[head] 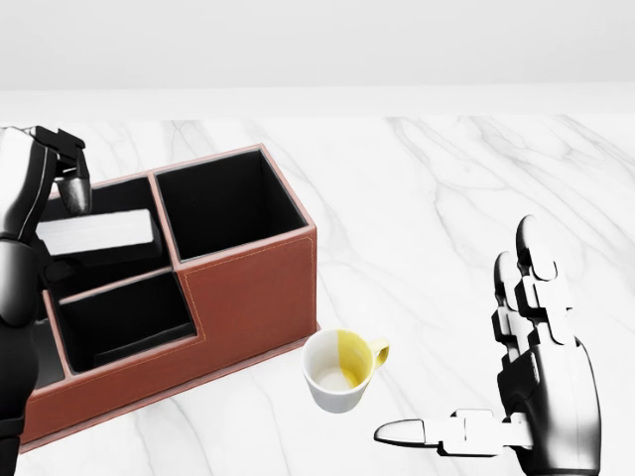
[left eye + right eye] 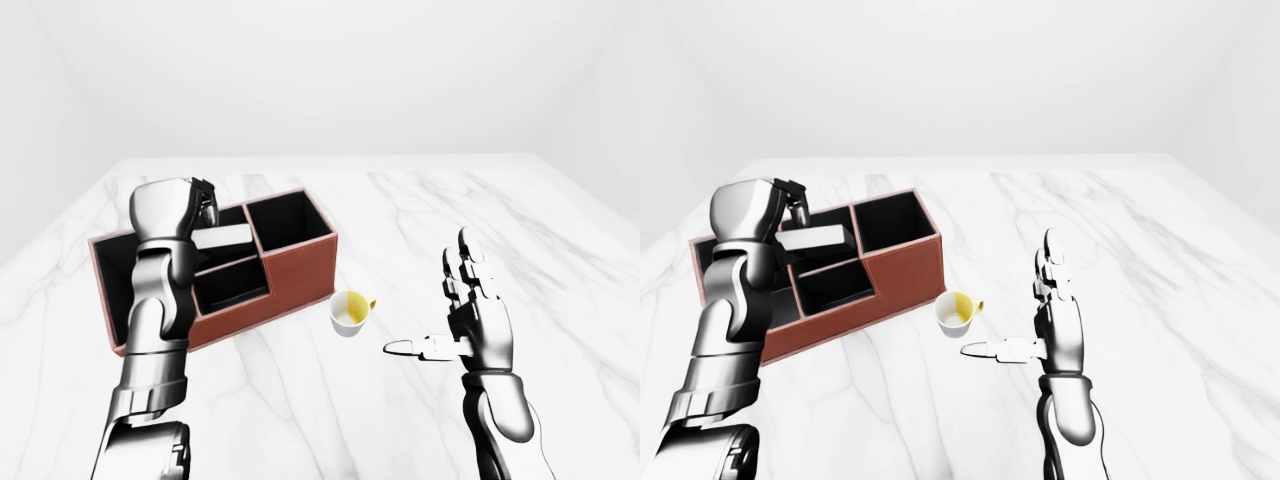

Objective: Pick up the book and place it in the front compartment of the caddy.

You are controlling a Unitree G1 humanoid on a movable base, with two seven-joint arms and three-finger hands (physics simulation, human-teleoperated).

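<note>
marble: white veined worktop (image 2: 400, 200), fills all three views
left-eye view / caddy: reddish-brown caddy (image 2: 300, 272) with black inside, left of centre, sits on the worktop
left-eye view / left hand: left hand (image 2: 172, 210) over the caddy's middle part, fingers curled around the book
left-eye view / book: white book (image 2: 224, 237) lying flat, held above a middle compartment; which one, cannot tell
left-eye view / cup: white cup (image 2: 350, 312) with yellow handle, upright, just right of the caddy, not touching
left-eye view / right hand: right hand (image 2: 478, 318) above the worktop at right, fingers straight up and close together, thumb pointing left, holding nothing
head view / book: at left edge, level, partly behind the dark left arm, over the compartment left of the big square one
head view / cup: near the caddy's lower right corner
right-eye view: same layout, caddy further left
</note>
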